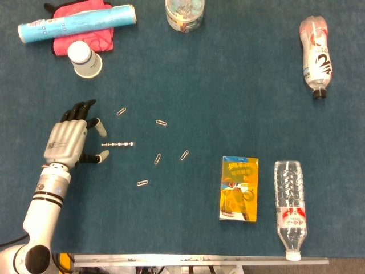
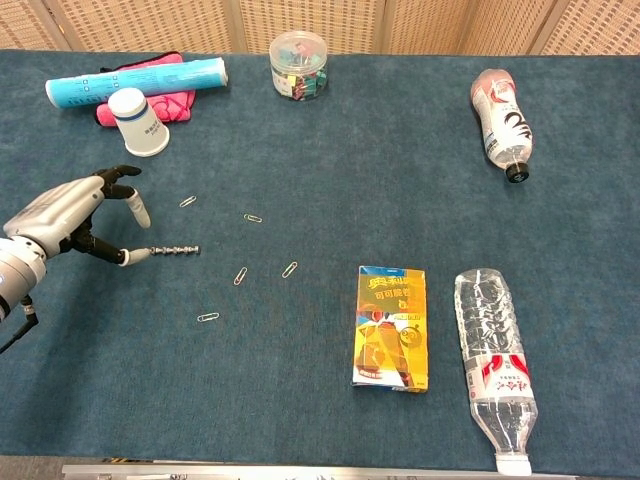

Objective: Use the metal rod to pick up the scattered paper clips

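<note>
A short beaded metal rod [image 1: 118, 145] [image 2: 173, 249] lies flat on the blue table. Several paper clips lie scattered to its right: one [image 1: 121, 111] above it, one [image 1: 162, 123] further right, two [image 1: 157, 159] [image 1: 185, 154] in the middle and one [image 1: 142, 183] nearest the front. My left hand [image 1: 71, 138] [image 2: 70, 215] hovers just left of the rod, fingers spread and holding nothing. Its thumb tip [image 2: 126, 257] is close to the rod's left end. My right hand shows in neither view.
At the back left are a white paper cup [image 1: 85, 59], a blue tube [image 1: 76, 23] and a pink cloth [image 1: 85, 37]. A clear tub [image 1: 184, 12] stands at the back. A yellow box [image 1: 239, 188] and two plastic bottles [image 1: 290, 206] [image 1: 315, 53] lie to the right.
</note>
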Robot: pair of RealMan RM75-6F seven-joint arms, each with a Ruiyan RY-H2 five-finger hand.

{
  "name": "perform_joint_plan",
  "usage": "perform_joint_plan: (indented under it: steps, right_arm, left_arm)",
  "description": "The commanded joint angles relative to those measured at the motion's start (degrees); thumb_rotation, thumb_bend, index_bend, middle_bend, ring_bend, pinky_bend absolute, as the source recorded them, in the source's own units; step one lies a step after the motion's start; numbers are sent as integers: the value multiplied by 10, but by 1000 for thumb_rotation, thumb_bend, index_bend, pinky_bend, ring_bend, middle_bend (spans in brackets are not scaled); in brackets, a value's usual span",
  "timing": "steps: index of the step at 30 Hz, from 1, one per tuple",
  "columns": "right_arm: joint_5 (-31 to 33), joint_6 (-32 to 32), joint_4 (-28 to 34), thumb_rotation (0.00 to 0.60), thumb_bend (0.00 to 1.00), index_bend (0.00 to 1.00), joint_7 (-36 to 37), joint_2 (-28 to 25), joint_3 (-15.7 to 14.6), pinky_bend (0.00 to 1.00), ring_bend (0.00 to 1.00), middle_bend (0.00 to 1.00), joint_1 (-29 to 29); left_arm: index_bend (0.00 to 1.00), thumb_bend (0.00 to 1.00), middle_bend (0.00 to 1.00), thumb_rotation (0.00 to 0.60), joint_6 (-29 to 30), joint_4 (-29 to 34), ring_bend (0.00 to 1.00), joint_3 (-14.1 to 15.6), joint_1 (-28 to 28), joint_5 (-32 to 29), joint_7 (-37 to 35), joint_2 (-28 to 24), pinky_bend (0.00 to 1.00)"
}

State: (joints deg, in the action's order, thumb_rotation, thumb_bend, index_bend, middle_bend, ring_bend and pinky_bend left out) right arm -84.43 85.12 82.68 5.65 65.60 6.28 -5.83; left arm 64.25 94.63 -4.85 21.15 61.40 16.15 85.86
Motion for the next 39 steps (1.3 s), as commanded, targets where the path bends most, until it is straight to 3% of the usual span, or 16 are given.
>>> perform_joint_plan:
  steps: [1, 39]
  right_arm:
    - [0, -1, -2, 600, 27, 192, 0, 2, 0, 531, 131, 163, -1]
    - [3, -17, -20, 600, 27, 192, 10, 17, -8, 531, 131, 164, -4]
  left_arm:
    - [471, 178, 84, 600, -4, -6, 0, 2, 1, -4, -1, 3, 93]
    - [513, 178, 85, 600, -56, -64, 0, -7, 33, -77, 5, 35, 97]
